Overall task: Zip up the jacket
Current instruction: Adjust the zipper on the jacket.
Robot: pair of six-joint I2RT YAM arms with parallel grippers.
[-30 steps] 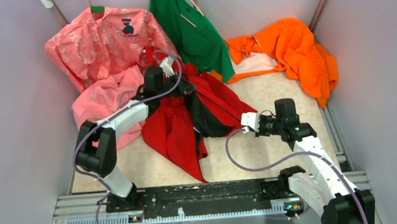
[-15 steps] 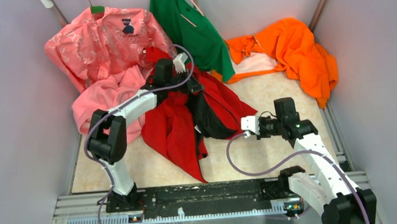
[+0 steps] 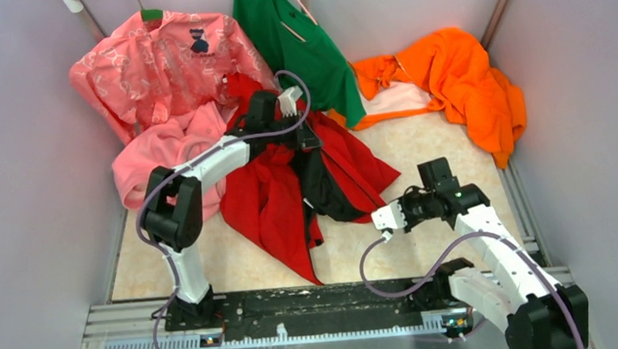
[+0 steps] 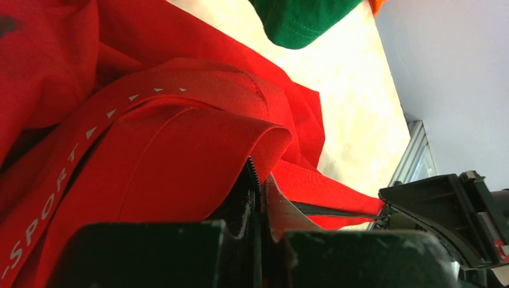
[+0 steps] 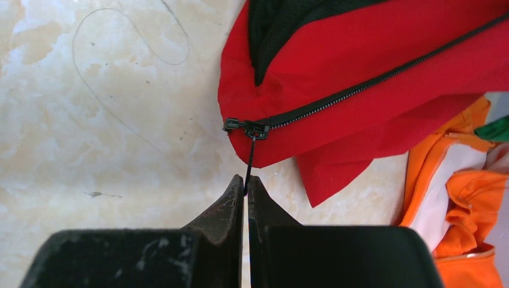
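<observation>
The red jacket (image 3: 270, 194) lies spread on the table, with its dark lining (image 3: 319, 182) showing down the middle. My left gripper (image 3: 307, 141) is at the jacket's upper part. In the left wrist view it (image 4: 261, 201) is shut on the red jacket (image 4: 180, 138) at the toothed zipper edge. My right gripper (image 3: 376, 216) is at the hem corner on the right. Its fingertips (image 5: 246, 186) are shut on the thin black pull cord of the zipper slider (image 5: 255, 128). From the slider the dark zipper (image 5: 372, 81) runs up and right across the red jacket (image 5: 384, 48).
A pink patterned shirt (image 3: 155, 61) and a green shirt (image 3: 295, 42) hang at the back. A pink fleece (image 3: 162, 153) lies left of the jacket and an orange garment (image 3: 456, 71) at the back right. Grey walls close in both sides, and a metal rail (image 3: 520, 199) runs along the right.
My left arm has reached farther right with the jacket's upper part. My right gripper has drawn toward the near edge, holding the zipper cord.
</observation>
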